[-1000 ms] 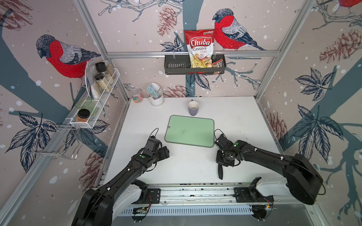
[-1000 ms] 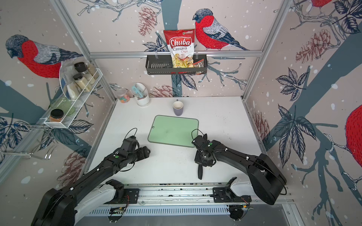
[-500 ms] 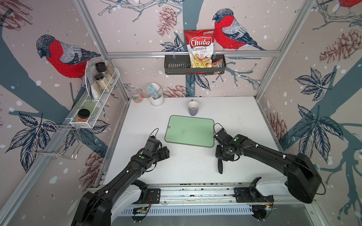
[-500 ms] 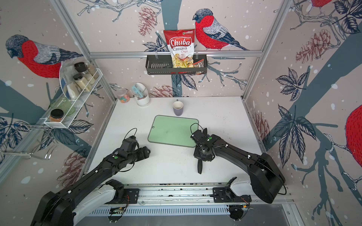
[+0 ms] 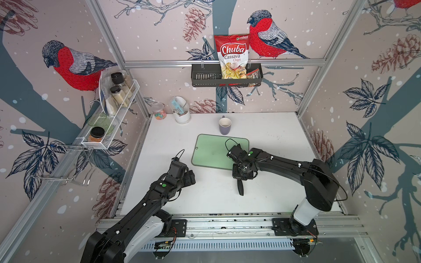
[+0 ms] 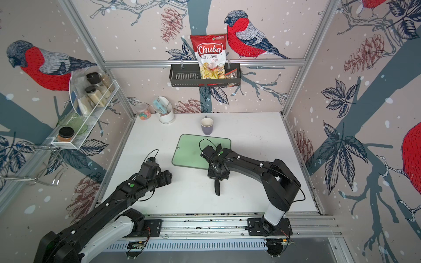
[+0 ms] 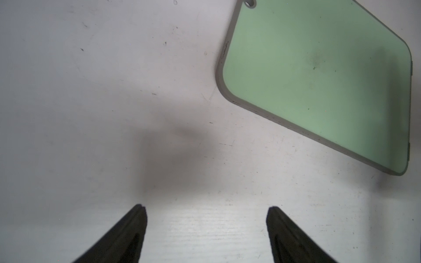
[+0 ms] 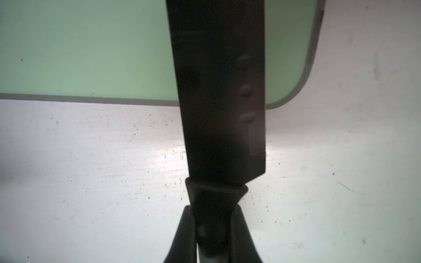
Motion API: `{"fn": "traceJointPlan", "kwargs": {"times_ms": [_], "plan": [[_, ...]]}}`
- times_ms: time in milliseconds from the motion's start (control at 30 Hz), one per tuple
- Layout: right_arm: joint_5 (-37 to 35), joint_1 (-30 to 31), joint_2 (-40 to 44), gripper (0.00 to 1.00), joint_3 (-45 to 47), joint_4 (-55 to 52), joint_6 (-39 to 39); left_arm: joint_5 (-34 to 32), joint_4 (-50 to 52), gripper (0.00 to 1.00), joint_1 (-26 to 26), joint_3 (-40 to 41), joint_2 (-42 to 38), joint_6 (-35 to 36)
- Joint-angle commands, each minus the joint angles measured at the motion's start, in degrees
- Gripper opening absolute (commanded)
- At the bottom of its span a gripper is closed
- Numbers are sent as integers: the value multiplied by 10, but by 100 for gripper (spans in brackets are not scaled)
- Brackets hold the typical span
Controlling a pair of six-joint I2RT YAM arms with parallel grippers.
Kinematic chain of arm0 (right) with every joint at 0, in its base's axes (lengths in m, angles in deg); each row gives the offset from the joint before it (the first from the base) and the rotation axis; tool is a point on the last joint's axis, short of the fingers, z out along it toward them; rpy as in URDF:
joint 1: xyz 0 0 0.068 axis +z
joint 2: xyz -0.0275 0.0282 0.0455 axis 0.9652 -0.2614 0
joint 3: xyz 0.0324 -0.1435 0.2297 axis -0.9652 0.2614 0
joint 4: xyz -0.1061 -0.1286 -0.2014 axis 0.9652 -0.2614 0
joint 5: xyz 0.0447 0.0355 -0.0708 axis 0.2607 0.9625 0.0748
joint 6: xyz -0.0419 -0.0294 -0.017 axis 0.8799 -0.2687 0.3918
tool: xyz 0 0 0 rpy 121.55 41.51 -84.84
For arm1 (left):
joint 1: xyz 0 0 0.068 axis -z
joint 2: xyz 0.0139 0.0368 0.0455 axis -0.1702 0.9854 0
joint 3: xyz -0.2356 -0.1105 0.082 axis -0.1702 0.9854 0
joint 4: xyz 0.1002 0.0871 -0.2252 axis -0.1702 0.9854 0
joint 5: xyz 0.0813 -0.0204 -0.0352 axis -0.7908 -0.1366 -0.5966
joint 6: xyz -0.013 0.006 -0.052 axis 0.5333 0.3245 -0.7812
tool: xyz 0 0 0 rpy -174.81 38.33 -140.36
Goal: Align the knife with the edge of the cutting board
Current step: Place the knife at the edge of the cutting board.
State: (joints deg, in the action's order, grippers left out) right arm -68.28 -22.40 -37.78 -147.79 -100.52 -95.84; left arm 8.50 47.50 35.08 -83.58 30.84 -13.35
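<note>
The pale-green cutting board (image 5: 211,152) (image 6: 189,150) lies flat mid-table, its small hole at the left short edge. My right gripper (image 5: 242,176) (image 8: 214,208) is shut on the black knife (image 8: 218,91) where handle meets blade. The blade crosses the board's near long edge by its right corner (image 8: 293,91). The knife's handle (image 5: 240,189) (image 6: 217,187) points toward the table's front. My left gripper (image 5: 190,177) (image 7: 206,207) hovers open and empty over bare table, left of and nearer than the board (image 7: 319,79).
A purple mug (image 5: 224,126) stands just behind the board. A white holder (image 5: 182,113) and a candy jar (image 5: 158,111) sit at the back left. A wire shelf (image 5: 114,107) hangs on the left wall, a black basket (image 5: 226,78) on the back wall.
My right arm has carried the knife leftward and a little farther back, bringing the blade over the board's near right corner. The left arm has stayed put.
</note>
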Motion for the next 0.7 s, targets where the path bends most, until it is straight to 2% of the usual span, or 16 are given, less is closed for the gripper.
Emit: {"fn": "traceJointPlan", "kwargs": {"times_ms": [0,300,667], "plan": [[-15,-1,-22,0,-8,-5,-14,-14,12,85,1,0,-5,8],[-11,-16,-23,0,31,40,-58,-10,9,85,2,-3,9,8],[-3,-38,-32,0,26,39,-42,-10,7,85,2,-2,10,8]]}}
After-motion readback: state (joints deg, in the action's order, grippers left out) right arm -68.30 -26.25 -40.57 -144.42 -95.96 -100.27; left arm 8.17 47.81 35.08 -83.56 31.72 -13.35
